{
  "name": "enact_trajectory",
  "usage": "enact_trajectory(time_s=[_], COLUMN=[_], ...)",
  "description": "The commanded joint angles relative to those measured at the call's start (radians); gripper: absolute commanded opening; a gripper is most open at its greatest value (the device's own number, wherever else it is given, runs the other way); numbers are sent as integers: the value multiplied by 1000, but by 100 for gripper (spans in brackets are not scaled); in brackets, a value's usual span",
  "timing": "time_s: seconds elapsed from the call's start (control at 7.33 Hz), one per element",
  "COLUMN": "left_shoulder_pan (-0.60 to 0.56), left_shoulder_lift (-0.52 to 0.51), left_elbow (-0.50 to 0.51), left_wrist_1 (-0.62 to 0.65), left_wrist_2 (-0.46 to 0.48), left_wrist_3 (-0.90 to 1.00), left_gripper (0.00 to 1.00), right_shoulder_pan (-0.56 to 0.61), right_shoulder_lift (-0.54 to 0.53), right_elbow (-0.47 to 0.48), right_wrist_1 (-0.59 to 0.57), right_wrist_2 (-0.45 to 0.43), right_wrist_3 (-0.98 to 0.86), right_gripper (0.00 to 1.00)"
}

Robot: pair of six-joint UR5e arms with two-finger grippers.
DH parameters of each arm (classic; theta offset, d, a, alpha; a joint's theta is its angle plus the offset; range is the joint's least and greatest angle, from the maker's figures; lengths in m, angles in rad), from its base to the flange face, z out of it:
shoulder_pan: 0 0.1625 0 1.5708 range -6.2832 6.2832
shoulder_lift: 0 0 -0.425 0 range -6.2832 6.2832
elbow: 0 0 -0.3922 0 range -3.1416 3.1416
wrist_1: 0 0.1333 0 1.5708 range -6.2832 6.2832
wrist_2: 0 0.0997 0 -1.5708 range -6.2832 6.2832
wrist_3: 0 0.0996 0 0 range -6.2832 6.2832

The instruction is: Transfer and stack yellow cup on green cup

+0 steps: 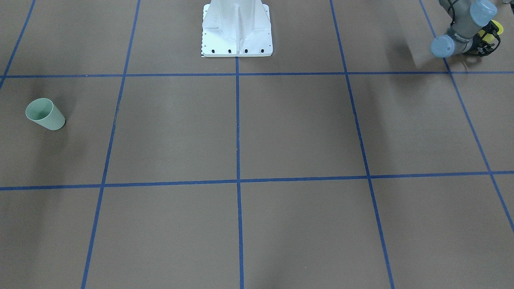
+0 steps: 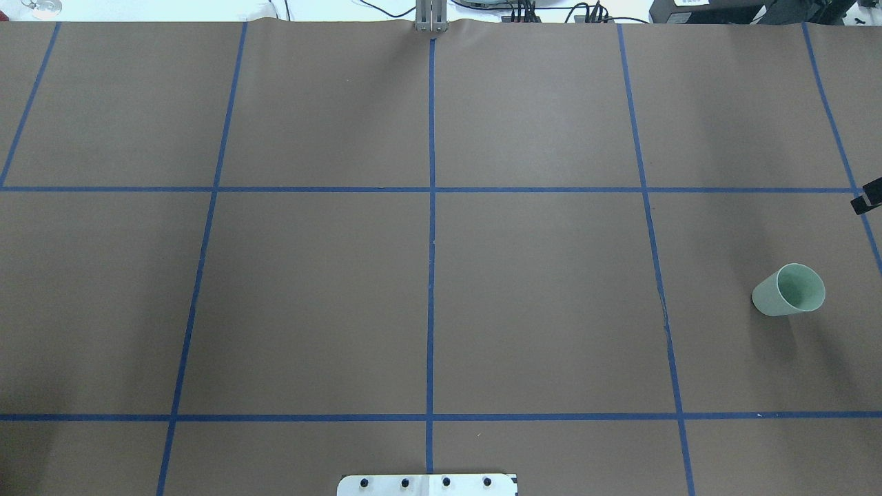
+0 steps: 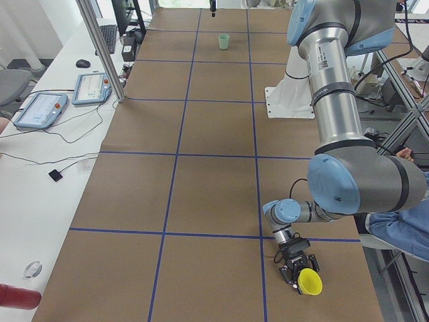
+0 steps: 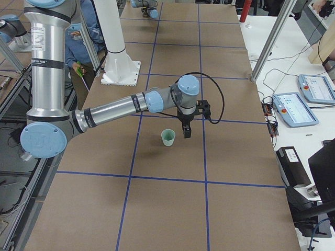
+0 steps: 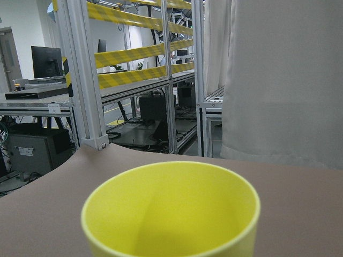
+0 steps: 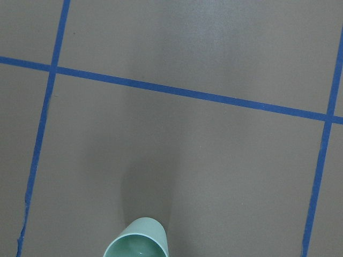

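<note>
The yellow cup (image 3: 310,282) stands near the table's corner on the robot's left side, and fills the bottom of the left wrist view (image 5: 171,209). My left gripper (image 3: 300,275) lies low and level with its fingers around the cup; a yellow sliver shows behind it in the front-facing view (image 1: 497,27). The green cup (image 2: 789,290) stands upright far off on the right side (image 1: 45,114). My right gripper (image 4: 187,130) hangs well higher than the green cup (image 4: 168,137), apart from it. It is open. The right wrist view shows the cup's rim (image 6: 138,240).
The brown table cover is marked with a blue tape grid (image 2: 431,207). The white robot base (image 1: 237,30) stands at mid table on the robot's side. Tablets and cables (image 3: 64,100) lie on a white bench past the far edge.
</note>
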Motion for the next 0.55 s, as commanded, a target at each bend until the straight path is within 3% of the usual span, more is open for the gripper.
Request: enact_trajectory(time_s=[0.0,0.14,0.41], left_shoulder_pan=[20,32,39], left_shoulder_lift=[88,129,188], left_elbow=[2,4,27], left_wrist_1=[-76,-105,-188], left_wrist_2=[-6,7,194], left_wrist_3=[4,35,63], left_gripper=[0,0,0], right_shoulder_pan=[0,-2,-11], right_shoulder_lift=[1,9,27], right_elbow=[1,-8,-25], right_wrist_1=[0,0,-2], right_wrist_2=[3,3,2], right_wrist_3=[1,3,3], right_gripper=[100,100,100])
